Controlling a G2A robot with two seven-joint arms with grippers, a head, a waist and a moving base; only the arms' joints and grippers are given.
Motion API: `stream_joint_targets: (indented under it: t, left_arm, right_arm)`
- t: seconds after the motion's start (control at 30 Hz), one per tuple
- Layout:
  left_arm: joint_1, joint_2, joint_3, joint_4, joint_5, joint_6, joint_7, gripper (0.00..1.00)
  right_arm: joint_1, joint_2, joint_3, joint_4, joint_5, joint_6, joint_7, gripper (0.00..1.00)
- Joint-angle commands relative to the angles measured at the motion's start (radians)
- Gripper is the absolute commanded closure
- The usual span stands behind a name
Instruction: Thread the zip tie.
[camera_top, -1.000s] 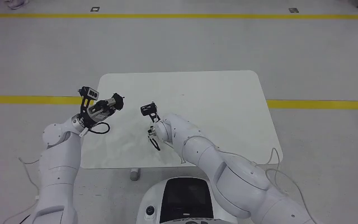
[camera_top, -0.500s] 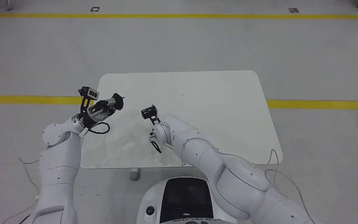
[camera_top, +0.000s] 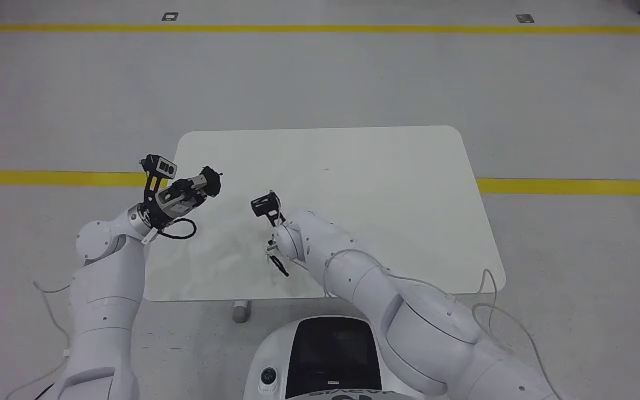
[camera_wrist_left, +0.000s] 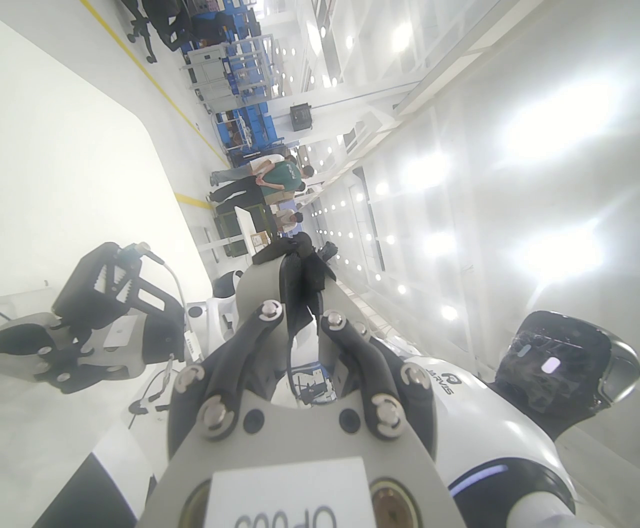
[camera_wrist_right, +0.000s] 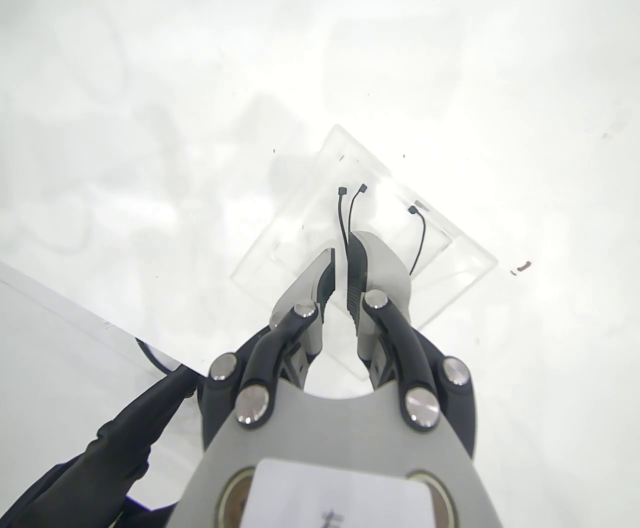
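Several black zip ties lie in a shallow clear tray (camera_wrist_right: 450, 280) on the white table (camera_top: 400, 200). My right gripper (camera_wrist_right: 344, 250) points straight down over the tray, narrowly open. The strands of two zip ties (camera_wrist_right: 344, 220) run up between its fingertips, their heads pointing away. A third zip tie (camera_wrist_right: 422, 235) lies apart beside the right finger. My left gripper (camera_top: 207, 182) is held off the table over its left edge, tilted upward; its fingers (camera_wrist_left: 300, 280) are shut, and I can make out something black between them, but not what it is. The right arm (camera_top: 300, 235) stands near the table's front left part.
The table's edge (camera_wrist_right: 75, 310) runs close behind my right gripper, with a black cable (camera_wrist_right: 150, 400) hanging beside the wrist. A small dark scrap (camera_wrist_right: 520, 267) lies on the table past the tray. The table's right half (camera_top: 420, 230) is bare.
The right arm's wrist has shifted slightly toward the table's front edge. The left arm has not moved.
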Motion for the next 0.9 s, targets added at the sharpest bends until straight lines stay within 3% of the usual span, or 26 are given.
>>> stream_joint_targets:
  t: [0.0, 0.33, 0.57, 0.87]
  left_arm:
    - [0.000, 0.000, 0.000, 0.000, 0.000, 0.000, 0.000, 1.00]
    - [0.000, 0.000, 0.000, 0.000, 0.000, 0.000, 0.000, 1.00]
    - [0.000, 0.000, 0.000, 0.000, 0.000, 0.000, 0.000, 1.00]
    - [0.000, 0.000, 0.000, 0.000, 0.000, 0.000, 0.000, 1.00]
  right_arm:
    - [-0.002, 0.000, -0.001, -0.001, -0.004, 0.001, 0.001, 0.92]
    - [-0.011, 0.000, -0.005, -0.011, -0.035, 0.046, -0.023, 0.88]
    - [-0.016, 0.001, -0.006, -0.019, -0.040, 0.041, -0.014, 0.83]
    - [-0.022, 0.001, -0.009, -0.025, -0.051, 0.041, -0.012, 0.84]
